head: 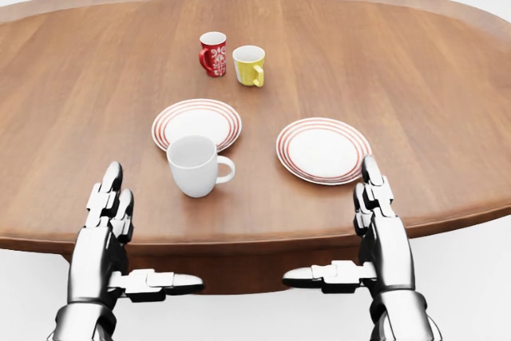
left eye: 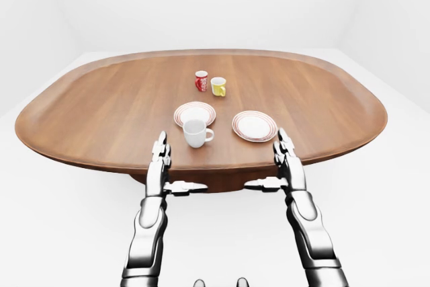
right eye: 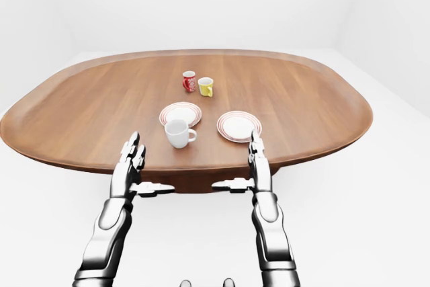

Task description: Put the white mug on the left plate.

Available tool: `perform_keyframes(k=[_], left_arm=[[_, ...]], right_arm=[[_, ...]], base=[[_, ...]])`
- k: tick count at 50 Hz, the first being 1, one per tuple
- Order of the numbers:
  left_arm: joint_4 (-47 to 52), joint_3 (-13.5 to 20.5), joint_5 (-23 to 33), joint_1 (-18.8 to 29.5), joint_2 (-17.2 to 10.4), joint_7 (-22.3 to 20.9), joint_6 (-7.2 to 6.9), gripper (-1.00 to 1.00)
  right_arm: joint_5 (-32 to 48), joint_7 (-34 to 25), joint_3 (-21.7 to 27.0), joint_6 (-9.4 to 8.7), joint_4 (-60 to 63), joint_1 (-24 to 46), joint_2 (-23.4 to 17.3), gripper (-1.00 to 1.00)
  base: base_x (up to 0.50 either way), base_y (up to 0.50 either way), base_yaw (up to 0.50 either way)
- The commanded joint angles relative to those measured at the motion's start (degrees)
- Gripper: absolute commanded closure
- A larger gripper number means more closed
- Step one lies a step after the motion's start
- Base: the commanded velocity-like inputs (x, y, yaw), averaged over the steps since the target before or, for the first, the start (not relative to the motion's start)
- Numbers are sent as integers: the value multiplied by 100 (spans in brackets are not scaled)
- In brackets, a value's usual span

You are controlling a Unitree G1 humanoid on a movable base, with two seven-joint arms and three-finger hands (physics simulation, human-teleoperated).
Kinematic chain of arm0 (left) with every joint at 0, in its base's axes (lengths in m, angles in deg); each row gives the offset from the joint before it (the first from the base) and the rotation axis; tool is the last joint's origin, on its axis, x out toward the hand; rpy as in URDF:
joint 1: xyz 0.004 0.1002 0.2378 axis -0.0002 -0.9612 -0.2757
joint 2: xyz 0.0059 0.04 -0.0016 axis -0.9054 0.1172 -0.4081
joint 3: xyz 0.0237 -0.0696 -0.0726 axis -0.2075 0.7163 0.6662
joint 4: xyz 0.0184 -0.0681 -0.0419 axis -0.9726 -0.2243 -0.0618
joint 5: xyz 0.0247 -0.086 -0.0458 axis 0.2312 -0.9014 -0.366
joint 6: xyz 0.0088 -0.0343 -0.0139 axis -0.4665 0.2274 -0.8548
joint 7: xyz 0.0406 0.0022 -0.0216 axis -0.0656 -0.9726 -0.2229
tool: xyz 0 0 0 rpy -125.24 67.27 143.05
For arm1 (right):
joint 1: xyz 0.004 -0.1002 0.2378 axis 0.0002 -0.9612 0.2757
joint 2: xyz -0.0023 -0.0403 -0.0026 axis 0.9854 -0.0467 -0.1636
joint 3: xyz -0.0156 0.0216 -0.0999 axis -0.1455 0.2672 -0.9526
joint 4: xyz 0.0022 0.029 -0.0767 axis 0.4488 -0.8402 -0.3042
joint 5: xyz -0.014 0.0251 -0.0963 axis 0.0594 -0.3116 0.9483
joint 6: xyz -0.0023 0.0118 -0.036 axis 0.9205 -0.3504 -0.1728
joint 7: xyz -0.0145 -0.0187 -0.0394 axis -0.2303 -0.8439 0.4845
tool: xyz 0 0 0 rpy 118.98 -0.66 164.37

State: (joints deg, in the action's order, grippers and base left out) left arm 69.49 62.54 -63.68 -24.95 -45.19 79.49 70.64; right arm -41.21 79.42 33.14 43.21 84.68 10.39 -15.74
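Note:
The white mug [head: 194,165] stands upright on the wooden table [head: 415,61], its handle pointing right. It sits just below the left plate [head: 197,121], a white plate with red rings, and hides part of that plate's lower rim. A matching right plate [head: 323,150] lies to the right. My left hand [head: 148,233] hovers at the table's lower edge, left of and below the mug, open and empty. At the same edge, below the right plate, my right hand [head: 331,225] is also open and empty. Both thumbs point inward.
A red patterned mug [head: 212,53] and a yellow mug [head: 249,65] stand side by side above the plates in the head view. The oval table has a raised rim [left eye: 201,52]. White floor and walls surround it.

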Motion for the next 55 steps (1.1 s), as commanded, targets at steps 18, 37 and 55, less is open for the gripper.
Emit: perform_keyframes(k=[18,37,55], left_arm=[[2060,148,46,-32,-120,63,-504,-98],[1697,295,-114,44,-98,24,-504,-98],[1729,356,-148,76,-120,22,-504,-98]], right_arm=[[-1744,-162,754,-308,3286,-110,-131,-100],[-1697,-455,819,-308,3208,-258,-168,-100],[-1615,-655,764,-308,3303,-273,-171,-100]], base=[[0,0,0],[0,0,0],[0,34,0]])
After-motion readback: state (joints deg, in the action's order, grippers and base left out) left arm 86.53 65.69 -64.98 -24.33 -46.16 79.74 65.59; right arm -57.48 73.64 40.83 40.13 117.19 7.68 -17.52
